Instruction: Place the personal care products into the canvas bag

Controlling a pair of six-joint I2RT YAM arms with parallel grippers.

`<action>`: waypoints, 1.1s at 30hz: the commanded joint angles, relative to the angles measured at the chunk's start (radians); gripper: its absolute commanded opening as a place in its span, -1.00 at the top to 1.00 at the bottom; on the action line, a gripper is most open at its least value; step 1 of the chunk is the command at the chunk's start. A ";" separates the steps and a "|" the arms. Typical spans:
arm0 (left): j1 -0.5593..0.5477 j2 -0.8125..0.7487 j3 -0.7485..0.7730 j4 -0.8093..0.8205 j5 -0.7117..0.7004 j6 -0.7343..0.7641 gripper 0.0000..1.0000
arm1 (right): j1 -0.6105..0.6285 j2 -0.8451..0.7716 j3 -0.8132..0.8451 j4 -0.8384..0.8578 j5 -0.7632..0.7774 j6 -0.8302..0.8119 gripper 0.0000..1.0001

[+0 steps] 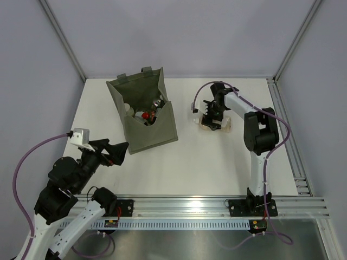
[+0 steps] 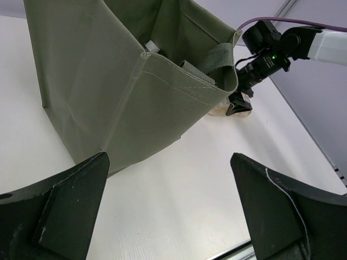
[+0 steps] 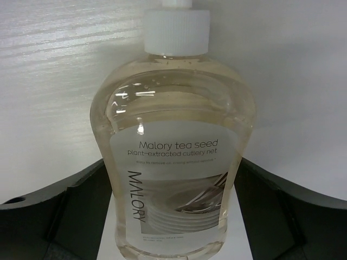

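Top external view: where's the canvas bag (image 1: 154,132)?

Upper centre, upright, products (image 1: 145,115) inside. My left gripper (image 1: 122,153), lower left, gapes empty near it. My right gripper (image 1: 211,120), right of centre, straddles an amber bottle (image 3: 173,162) on the table (image 1: 206,168); gripping or not, I cannot tell.

1. A white table top (image 1: 217,168), matt and faintly grained, fills the floor of the cell.
2. Pale grey wall panels (image 1: 179,32) close it in at the back and on both sides.
3. A slim left post (image 1: 61,38) of metal slants up one back corner, and a right post (image 1: 297,38) slants up the other.
4. A slotted near rail (image 1: 184,206) of aluminium runs along the table's front edge.
5. A side rail (image 1: 289,135) follows the right edge.
6. A brushed metal sheet (image 1: 190,241) lies in front of the near rail.
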 commanded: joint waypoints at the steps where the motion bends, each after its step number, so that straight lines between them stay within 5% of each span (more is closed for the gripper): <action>1: -0.003 -0.013 -0.011 0.017 -0.021 -0.017 -0.97 | 0.012 0.038 0.049 -0.020 0.034 -0.009 -0.82; 5: -0.003 -0.009 -0.010 0.030 -0.021 -0.008 -0.98 | 0.011 0.080 0.121 -0.114 0.016 0.049 -0.57; 10: -0.003 0.013 -0.007 0.039 -0.021 -0.008 -0.98 | 0.001 0.135 0.285 -0.245 -0.062 0.218 0.57; 14: -0.003 0.014 -0.004 0.034 -0.026 -0.009 -0.98 | -0.043 0.134 0.372 -0.346 -0.245 0.382 0.99; 23: -0.003 0.004 -0.002 0.030 -0.039 -0.011 -0.98 | -0.109 -0.113 0.209 -0.180 -0.766 0.762 1.00; 30: -0.003 0.013 0.010 0.031 -0.047 -0.012 -0.98 | -0.066 -0.255 0.310 0.137 -0.856 1.248 1.00; 33: -0.003 0.011 0.019 0.028 -0.055 -0.018 -0.98 | 0.016 -0.264 0.447 0.190 -0.794 1.315 1.00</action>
